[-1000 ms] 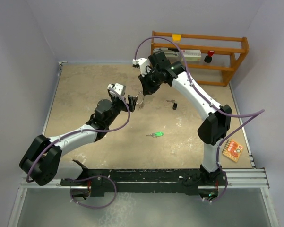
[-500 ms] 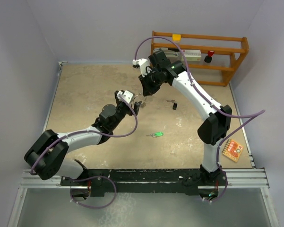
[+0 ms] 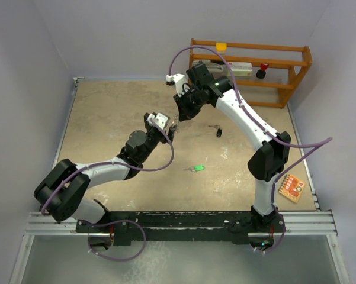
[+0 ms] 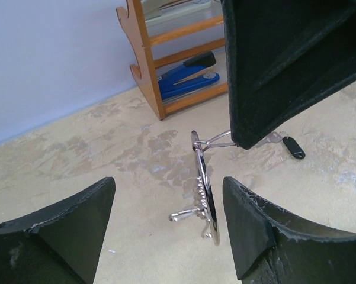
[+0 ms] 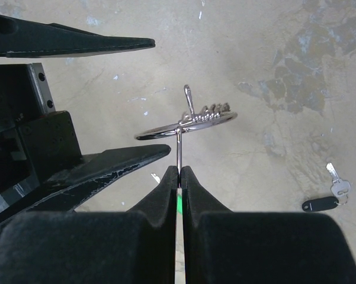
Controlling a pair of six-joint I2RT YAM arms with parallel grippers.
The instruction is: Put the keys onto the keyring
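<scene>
The keyring [image 3: 175, 122] is a silver wire ring with small silver pieces hanging on it, held in the air above the table's middle. My right gripper [image 3: 181, 115] is shut on a thin metal piece joined to the ring [image 5: 186, 124], pinched at its fingertips [image 5: 179, 170]. My left gripper [image 4: 167, 184] is open, and the ring [image 4: 204, 189] stands edge-on between its fingers, nearer the right one, touching neither. The black-headed key [image 3: 218, 132] lies on the table to the right and shows in the right wrist view [image 5: 321, 203]. The green-headed key [image 3: 195, 168] lies nearer the front.
A wooden rack [image 3: 249, 65] stands at the back right, with a blue stapler [image 4: 186, 80] on its low shelf. An orange card [image 3: 291, 187] lies at the table's right edge. The left gripper's fingers [image 5: 124, 163] are close beside my right fingertips.
My left arm has reached forward and right, bringing its open gripper around the ring. The right arm has held still with the ring.
</scene>
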